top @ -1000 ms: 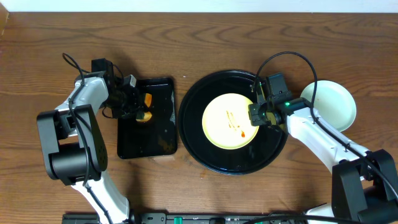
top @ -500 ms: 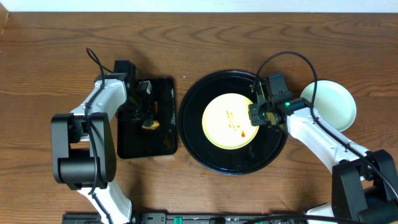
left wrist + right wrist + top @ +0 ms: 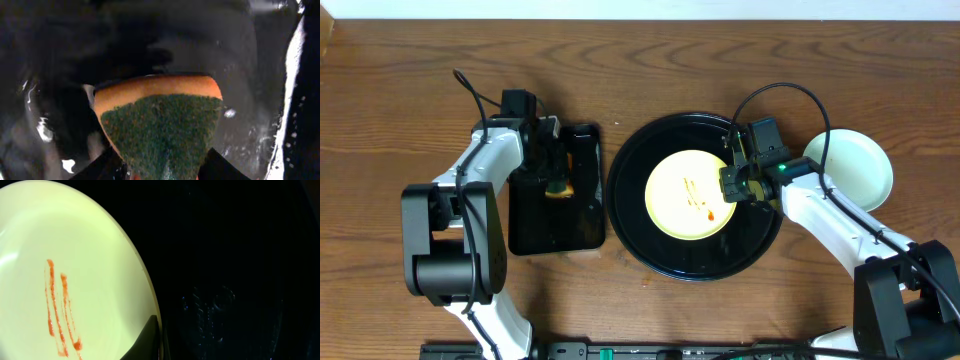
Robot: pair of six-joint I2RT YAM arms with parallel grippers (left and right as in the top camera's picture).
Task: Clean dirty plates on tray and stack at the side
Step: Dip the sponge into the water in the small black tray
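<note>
The pale yellow plate [image 3: 680,200] lies in the round black tray [image 3: 640,230], with reddish sauce streaks [image 3: 698,200] near its right side. My right gripper [image 3: 728,186] is shut on that plate's right rim. In the right wrist view one dark finger [image 3: 147,340] rests on the plate [image 3: 90,255] at its edge, beside the streaks [image 3: 57,305]. A pale mint-blue plate [image 3: 855,170] sits on the table right of the tray. My left gripper [image 3: 555,170] pinches an orange sponge [image 3: 160,125] with a green scouring face, its fingers pressing both sides.
The small rectangular black tray [image 3: 550,230] lies left of the round tray. It looks wet and glossy under the sponge [image 3: 558,186]. The right arm's cable loops over the round tray's far right rim. The wooden table's far edge runs along the top.
My left gripper has shifted right over the rectangular tray with the sponge, dipped toward its middle, then came back up. The right arm and the plates have not moved.
</note>
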